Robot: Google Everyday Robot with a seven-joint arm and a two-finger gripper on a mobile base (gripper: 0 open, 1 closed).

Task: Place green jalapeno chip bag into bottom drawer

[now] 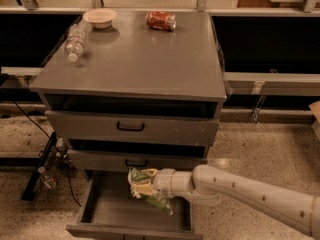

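Observation:
The green jalapeno chip bag (146,189) is held over the open bottom drawer (107,210), just below the middle drawer's front. My gripper (144,184) is shut on the bag, at the end of the white arm (240,196) that reaches in from the lower right. The bag hangs above the drawer's grey inside, right of its middle, with its lower end pointing down and to the right. The bottom drawer is pulled out toward the camera.
On the grey cabinet top (145,64) lie a red soda can (161,20), a white bowl (100,17) and a clear plastic bottle (76,40). Two shallower drawers with black handles (131,127) sit slightly ajar above. Cables and a black stand (42,166) are at the left.

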